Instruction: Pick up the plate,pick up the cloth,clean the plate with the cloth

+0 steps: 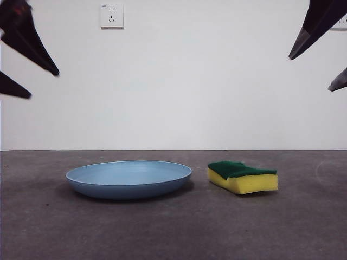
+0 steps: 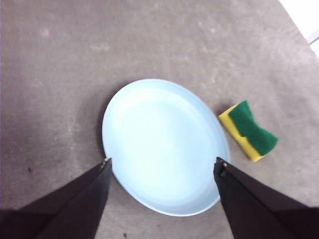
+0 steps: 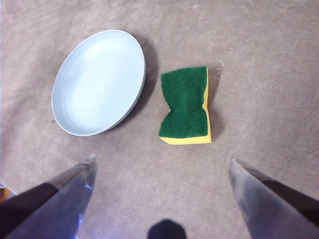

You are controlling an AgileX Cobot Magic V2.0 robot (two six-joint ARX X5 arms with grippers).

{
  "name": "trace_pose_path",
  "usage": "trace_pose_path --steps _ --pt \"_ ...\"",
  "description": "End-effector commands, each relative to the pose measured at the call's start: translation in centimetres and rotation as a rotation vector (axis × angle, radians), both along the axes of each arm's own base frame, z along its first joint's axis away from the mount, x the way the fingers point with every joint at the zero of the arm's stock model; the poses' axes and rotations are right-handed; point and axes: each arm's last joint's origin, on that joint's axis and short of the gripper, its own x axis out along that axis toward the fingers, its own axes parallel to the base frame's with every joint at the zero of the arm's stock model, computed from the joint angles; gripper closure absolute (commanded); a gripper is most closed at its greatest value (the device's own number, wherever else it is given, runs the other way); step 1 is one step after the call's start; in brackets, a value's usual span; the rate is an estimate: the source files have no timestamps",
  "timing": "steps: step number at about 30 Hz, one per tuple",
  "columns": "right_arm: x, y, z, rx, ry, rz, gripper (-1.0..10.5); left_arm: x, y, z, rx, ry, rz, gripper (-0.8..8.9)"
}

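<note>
Front view shows you the plate point(image 1: 129, 179) lying flat on the grey tabletop point(image 1: 173, 233), with the sponge point(image 1: 242, 176) just beside it, green layer up, the two apart by a narrow gap. Both pincers hang high to either side of them, only black tips showing at the upper corners, touching nothing.

Your left pincer point(image 2: 162, 162) stands wide open and empty up to the left of the plate point(image 2: 164, 145): in the left wrist view its two jaws are spread apart, and the plate lies ahead of them and lower down. The sponge point(image 2: 247, 130) lies off past the outer side of one jaw, near the plate's rim but not touching it.

Your right pincer point(image 3: 160, 164) is likewise spread open and holds nothing. In the right wrist view the sponge point(image 3: 186, 105) lies ahead of the gap between its jaws, well below, its wavy sides and yellow foam edge plain to see. The plate point(image 3: 98, 82) rests further off to the side of the sponge, ahead of the other jaw, rim up and bare inside.

A white wall socket point(image 1: 111, 16) sits on the wall behind.
</note>
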Motion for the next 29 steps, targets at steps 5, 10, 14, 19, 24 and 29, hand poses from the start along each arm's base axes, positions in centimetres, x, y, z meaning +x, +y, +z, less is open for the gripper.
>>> trace_pose_path --steps 5,10,14,19,24,29 --pt "0.0 0.0 0.1 -0.005 -0.009 0.004 5.1 3.0 -1.1 -1.7 0.078 0.105 0.043 4.69" --pt "0.0 0.0 0.1 -0.001 -0.005 0.0 5.1 5.5 -2.3 -2.0 0.142 0.141 0.046 4.69" --pt "0.0 0.0 0.1 -0.002 -0.003 0.0 5.1 7.6 -3.0 -2.7 0.194 0.178 0.043 4.69" --pt "0.0 0.0 0.1 -0.002 -0.002 0.0 5.1 9.9 -3.7 -4.7 0.208 0.264 0.026 4.69" --pt "0.0 0.0 0.1 -0.002 -0.003 0.0 5.1 10.7 -4.4 -7.1 0.221 0.323 0.005 4.71" --pt "0.0 0.0 0.1 -0.002 -0.002 0.0 5.1 11.0 -5.1 -9.0 0.235 0.376 -0.017 4.71"
